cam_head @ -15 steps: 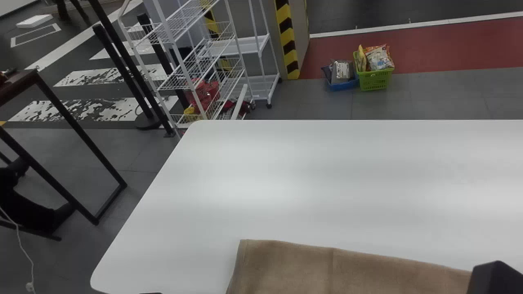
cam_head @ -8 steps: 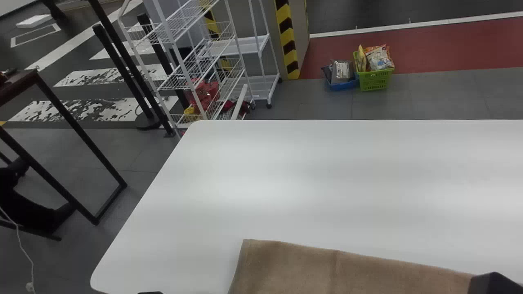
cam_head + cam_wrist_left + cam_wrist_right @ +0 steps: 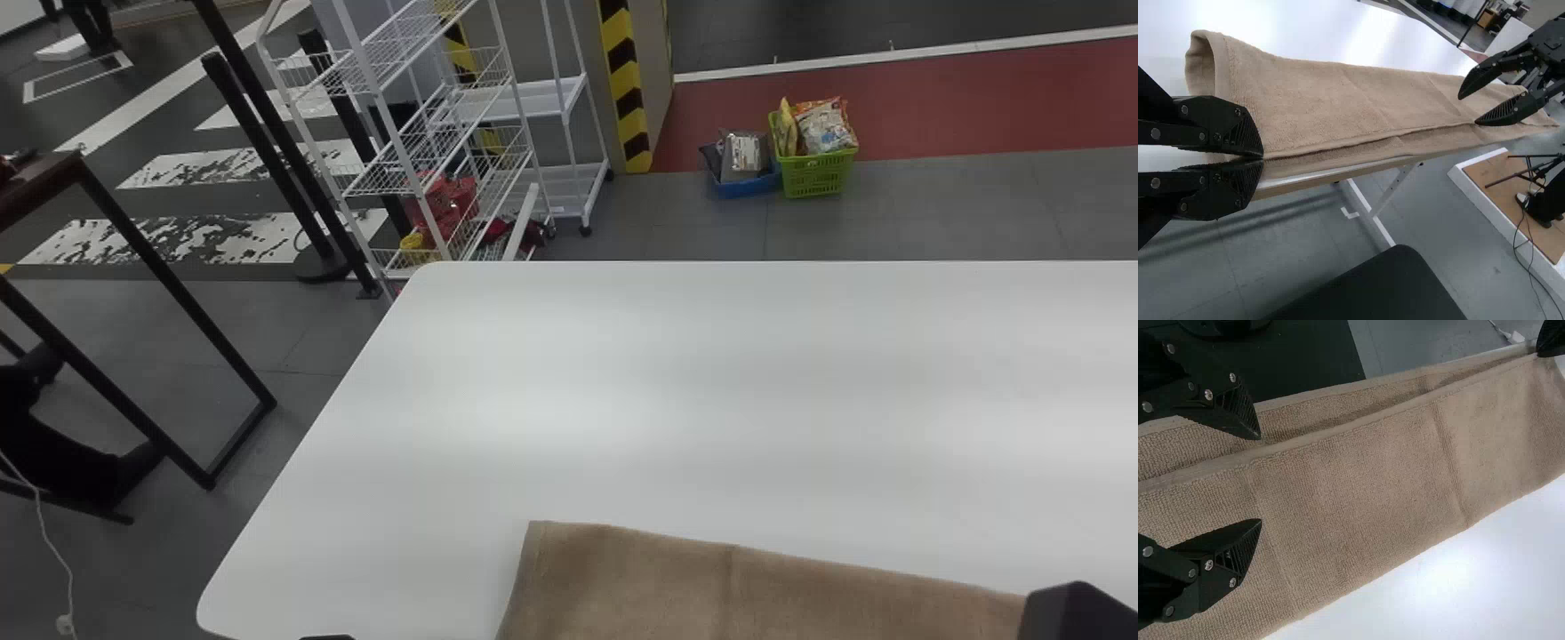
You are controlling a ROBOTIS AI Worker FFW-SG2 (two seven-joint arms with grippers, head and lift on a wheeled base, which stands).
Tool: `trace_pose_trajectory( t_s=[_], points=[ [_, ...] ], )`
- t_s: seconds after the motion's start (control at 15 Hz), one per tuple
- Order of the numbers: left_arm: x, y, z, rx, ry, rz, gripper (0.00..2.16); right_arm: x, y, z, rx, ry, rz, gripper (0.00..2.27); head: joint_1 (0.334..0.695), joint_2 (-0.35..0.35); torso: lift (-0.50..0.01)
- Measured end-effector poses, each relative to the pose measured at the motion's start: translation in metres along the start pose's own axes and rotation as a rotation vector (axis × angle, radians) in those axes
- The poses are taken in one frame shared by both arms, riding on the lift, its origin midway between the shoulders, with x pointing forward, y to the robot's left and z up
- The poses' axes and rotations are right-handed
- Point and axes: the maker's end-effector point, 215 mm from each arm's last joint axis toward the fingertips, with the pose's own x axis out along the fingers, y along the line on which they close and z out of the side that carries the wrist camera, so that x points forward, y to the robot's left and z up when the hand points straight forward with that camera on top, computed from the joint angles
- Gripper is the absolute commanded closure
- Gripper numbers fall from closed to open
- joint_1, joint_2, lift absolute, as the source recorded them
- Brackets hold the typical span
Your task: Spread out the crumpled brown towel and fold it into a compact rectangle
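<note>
Glows in soft white patches on the table (image 3: 578, 418) in the head view. Looks dimmer on the floor (image 3: 311, 324). Shines very bright on the table in both wrist views. Lays long, dark shadows below in the left one.

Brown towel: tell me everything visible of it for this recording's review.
The brown towel looks like textured terry with hemmed borders. It lies on the white table, along the edge nearest the robot, folded lengthwise into a long strip. The rounded fold faces away from the robot; at the near side the lower layer sticks out past the upper one. Faint creases cross it. The left tool pinches its left near corner; the open right tool is at its right part, contact unclear.
</note>
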Motion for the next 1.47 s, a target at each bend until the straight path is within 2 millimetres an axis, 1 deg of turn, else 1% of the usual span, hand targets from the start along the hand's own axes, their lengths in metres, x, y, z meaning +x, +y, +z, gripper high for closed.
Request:
trace_pose_trajectory(
  t_s=[0.47, 0.8, 1.27, 1.47],
  points=[
    [0.0, -0.001, 0.0, -0.005, -0.002, 0.002, 1.02, 0.008, 0.003, 0.0, -0.034, 0.033, -0.016, 0.47, 0.695, 0.35, -0.127],
    [0.0, -0.001, -0.002, -0.008, -0.003, 0.004, 1.02, 0.007, 0.002, 0.0, -0.048, 0.061, -0.048, 0.47, 0.695, 0.35, -0.127],
    [0.0, -0.001, -0.004, -0.014, -0.003, 0.009, 1.02, 0.007, 0.009, -0.009, -0.014, 0.107, -0.08, 0.47, 0.695, 0.35, -0.127],
    [0.0, -0.001, -0.004, -0.015, -0.005, 0.009, 1.02, 0.006, 0.008, -0.015, 0.005, 0.132, -0.104, 0.47, 0.695, 0.35, -0.127]
  ],
)
